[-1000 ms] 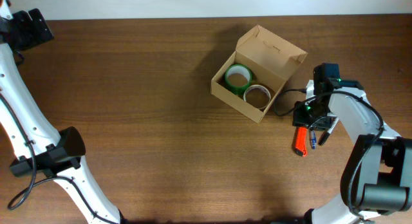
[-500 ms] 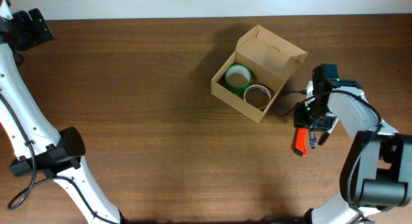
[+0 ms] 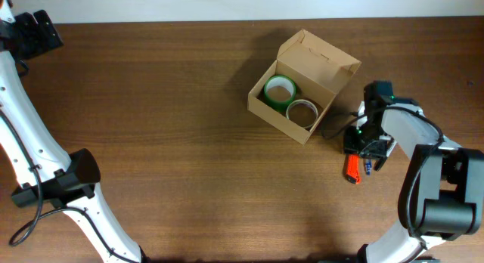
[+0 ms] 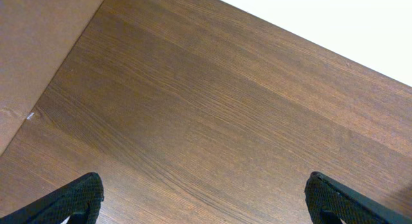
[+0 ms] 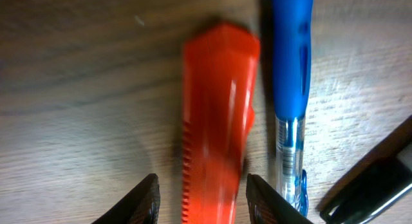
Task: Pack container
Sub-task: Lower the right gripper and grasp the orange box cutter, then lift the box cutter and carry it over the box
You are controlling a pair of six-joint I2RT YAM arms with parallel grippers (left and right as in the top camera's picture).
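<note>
The step in hand looks like fetching the next loose item for packing. The right gripper [image 5: 203, 201] is hanging low over the table [image 3: 174, 127] and straddling an orange utility knife [image 5: 215, 114], with its jaws standing partly apart. In the blurred wrist view a strip of bare wood is showing between one finger [image 5: 143, 199] and the knife's ridged edge, so the jaws are not clamping it yet and the knife is resting on the wood. A blue pen [image 5: 291, 69] is lying just beside the knife at its three o'clock, and a black marker [image 5: 370, 182] is lying at about four o'clock. The next move therefore calls for closing on the knife alone without dragging the pen, then lifting and carrying it to the box. The container [image 3: 321, 63] is sitting open on the table near the right gripper, between ten and eleven o'clock from it in the overhead view, with its flap lid leaning back at its two o'clock side. It is already holding a green tape roll [image 3: 278, 91] and a paler roll [image 3: 302, 110], which are filling most of the floor, so the knife will probably need laying on top of them or along a wall. The left gripper [image 4: 206, 205] is waiting well apart at the table's far nine o'clock side, jaws spread wide and holding nothing.
</note>
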